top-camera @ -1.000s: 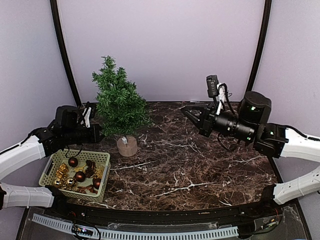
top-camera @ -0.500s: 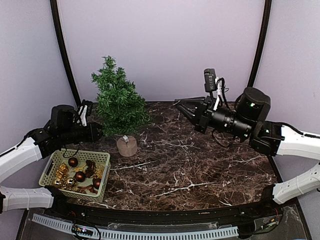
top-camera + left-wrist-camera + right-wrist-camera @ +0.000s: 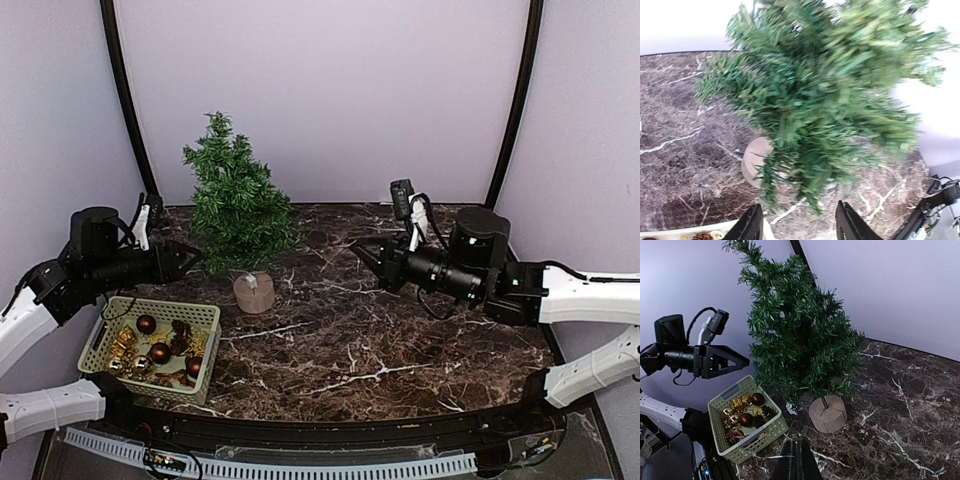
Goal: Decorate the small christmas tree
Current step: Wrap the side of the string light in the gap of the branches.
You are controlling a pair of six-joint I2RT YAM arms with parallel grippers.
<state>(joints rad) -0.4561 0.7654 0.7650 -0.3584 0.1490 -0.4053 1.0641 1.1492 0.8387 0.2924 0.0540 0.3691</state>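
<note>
The small christmas tree (image 3: 240, 208) stands upright on its tan wooden base (image 3: 254, 292) at the back left of the marble table; no ornament shows on it. My left gripper (image 3: 186, 257) hovers just left of the lower branches, apart from them. In the left wrist view its fingers (image 3: 752, 226) stand open with nothing between them, below the blurred tree (image 3: 820, 100). My right gripper (image 3: 358, 248) points at the tree from the right, well clear of it. In the right wrist view it (image 3: 796, 460) is shut and empty, with the tree (image 3: 800, 340) ahead.
A pale green basket (image 3: 160, 306) sits in front of the tree at the near left; it holds dark red balls (image 3: 159, 352), gold ornaments and pine cones. A small white tag (image 3: 791, 407) lies by the tree's base. Black frame posts rise behind the table.
My left arm has drawn back leftward from the tree's lower branches and its jaws have opened. My right arm has swung left and lower, toward the tree, still shut.
</note>
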